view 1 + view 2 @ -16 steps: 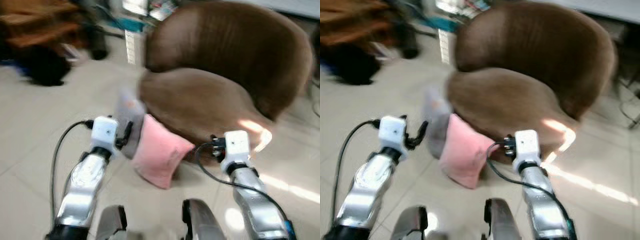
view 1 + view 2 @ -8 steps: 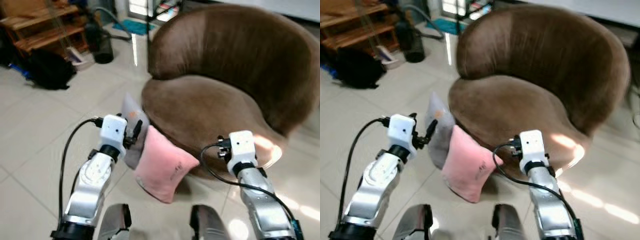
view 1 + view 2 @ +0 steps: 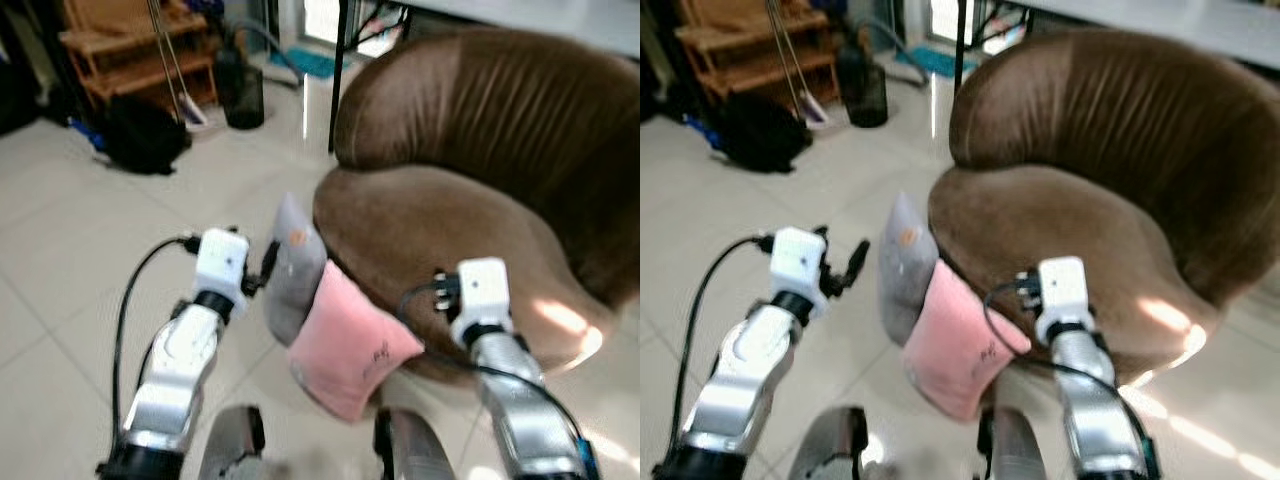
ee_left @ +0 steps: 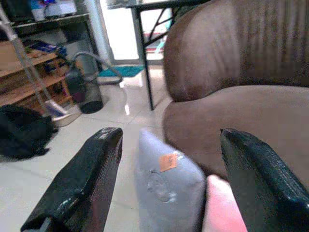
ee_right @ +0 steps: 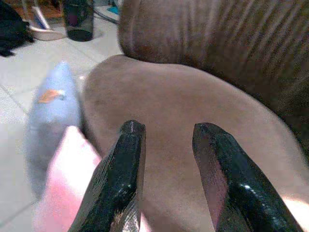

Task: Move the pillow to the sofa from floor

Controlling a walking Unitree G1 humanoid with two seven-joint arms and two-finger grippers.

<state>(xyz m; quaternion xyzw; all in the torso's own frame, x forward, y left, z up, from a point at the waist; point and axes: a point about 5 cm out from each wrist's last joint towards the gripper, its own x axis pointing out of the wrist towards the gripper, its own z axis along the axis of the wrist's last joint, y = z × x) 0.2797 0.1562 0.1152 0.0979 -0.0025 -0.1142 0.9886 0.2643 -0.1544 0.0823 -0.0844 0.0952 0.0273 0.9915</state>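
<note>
A pink pillow [image 3: 350, 345] stands on edge on the tiled floor, leaning against the front of the brown round sofa [image 3: 470, 210]. A grey pillow [image 3: 293, 268] with an orange tag leans beside it on the left. My left gripper [image 4: 169, 137] is raised in front of the grey pillow, short of it, with its fingers [image 3: 268, 260] wide open and nothing between them. My right gripper [image 5: 169, 129] is held above and to the right of the pink pillow, pointing at the sofa seat [image 5: 183, 96], open and not holding anything.
A black bag [image 3: 145, 135], a dark bin [image 3: 242, 95] and a wooden shelf [image 3: 130, 45] with a broom stand at the back left. A black table leg [image 3: 338, 75] rises behind the sofa. Bare tiles [image 3: 70, 260] lie to the left.
The camera has shifted and sharpened, so sofa and pillows now sit further right in the picture. Both arms stay raised with open grippers; the pillows have not moved.
</note>
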